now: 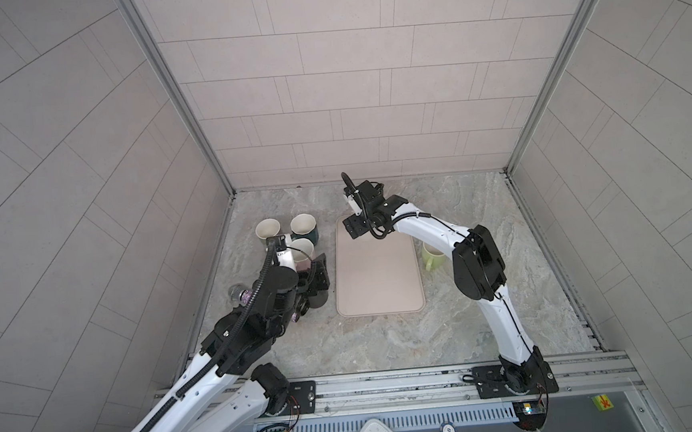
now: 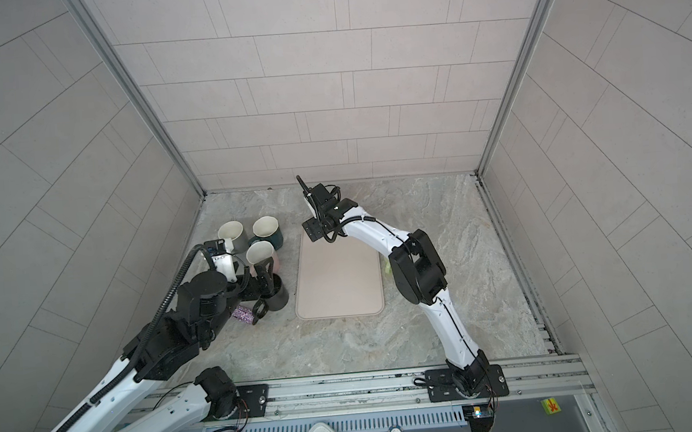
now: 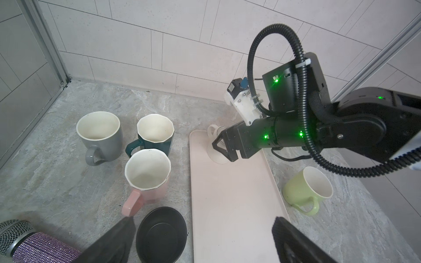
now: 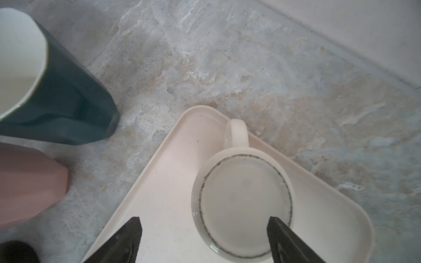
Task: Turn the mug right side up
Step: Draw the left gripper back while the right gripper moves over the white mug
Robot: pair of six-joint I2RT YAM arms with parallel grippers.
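Marble table (image 4: 205, 57), tray's (image 4: 159, 182) eleven-o'clock corner: your mug (image 4: 242, 205) sits inverted; right gripper (image 4: 204, 227) hovers wide, nothing flipped yet.

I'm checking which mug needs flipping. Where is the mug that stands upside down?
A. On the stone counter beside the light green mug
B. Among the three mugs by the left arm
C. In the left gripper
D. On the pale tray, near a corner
D: the white mug shows its ringed base upward on the tray, near the tray's corner, under the open right gripper.
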